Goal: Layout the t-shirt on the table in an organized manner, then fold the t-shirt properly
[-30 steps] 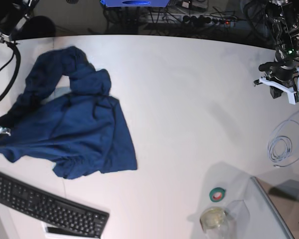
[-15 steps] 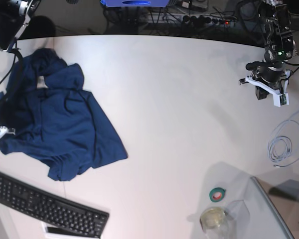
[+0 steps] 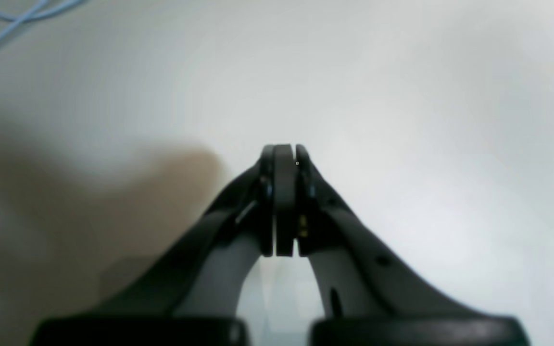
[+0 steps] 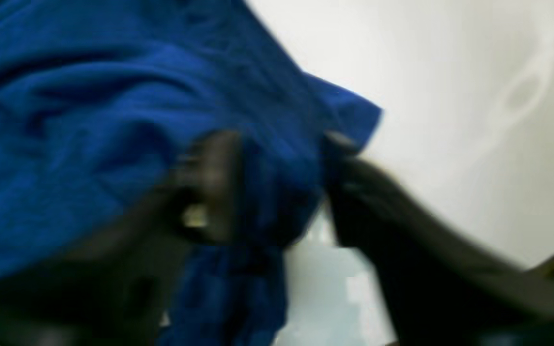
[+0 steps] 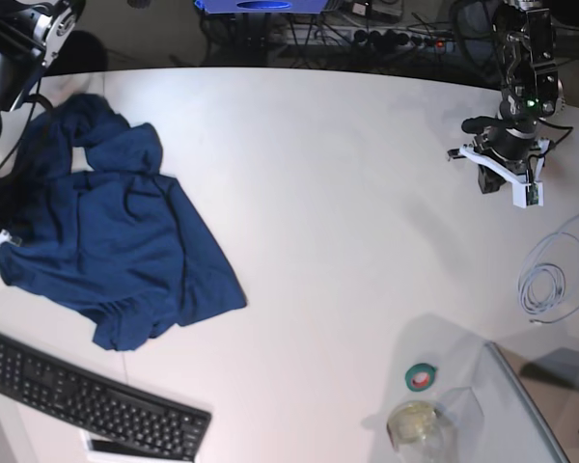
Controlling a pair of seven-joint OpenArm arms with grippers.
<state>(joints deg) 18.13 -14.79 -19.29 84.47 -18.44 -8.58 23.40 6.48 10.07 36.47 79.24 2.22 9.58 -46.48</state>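
Step in hand: laying out. The t-shirt (image 5: 116, 246) lies crumpled in a heap at the left side of the surface (image 5: 347, 222) in the base view, just beyond the keyboard (image 5: 87, 395). Sleeves, collar and hem cannot be told apart, so you have no flat layout, and folding has not begun.

Right claw (image 4: 277, 187): the wrist view is blurred, but the two fingers stand apart with blue cloth bunched between them. Whether they pinch that cloth or stand loose around it, I cannot tell.

Left claw (image 3: 284, 202): pressed together, holding nothing, over bare surface well apart from the shirt, at the right of the base view.

What the next move calls for, in my judgement: you need two holds on the garment, so bring the left arm across to it. Find a clear edge, such as the hem or a shoulder seam, and draw the cloth towards the open middle of the surface, away from the keyboard.

Also present, clear of the work: a coiled cable (image 5: 545, 285), a roll of tape (image 5: 423, 376) and a glass jar (image 5: 413, 424).

Writing: no brand, label or print can be read on the shirt. The keyboard legends are too small to read.
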